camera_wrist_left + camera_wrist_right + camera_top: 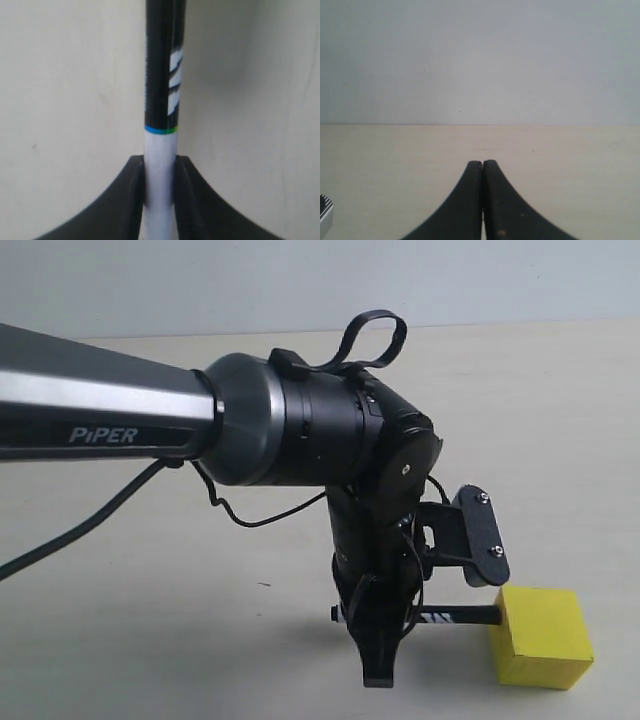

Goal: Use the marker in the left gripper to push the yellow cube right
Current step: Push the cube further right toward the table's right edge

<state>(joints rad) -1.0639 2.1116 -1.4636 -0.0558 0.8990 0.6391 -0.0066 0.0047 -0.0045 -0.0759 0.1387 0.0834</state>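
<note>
Exterior view: left gripper (378, 660) fingers pinching marker (465, 616), tip touching yellow cube (540, 635). Right wrist view: right gripper (482, 165) fingers pressed together.

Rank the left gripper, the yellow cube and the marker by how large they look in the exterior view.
1. left gripper, though being nearer may enlarge it.
2. yellow cube.
3. marker: a thin rod, partly hidden by the gripper.

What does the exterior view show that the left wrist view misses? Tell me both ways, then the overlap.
Only exterior: the cube, the marker tip at its left side, the PiPER arm. Only left wrist: the marker's blue-green band, and the fingers clamping its white barrel. Both: marker, left gripper, pale table.
</note>
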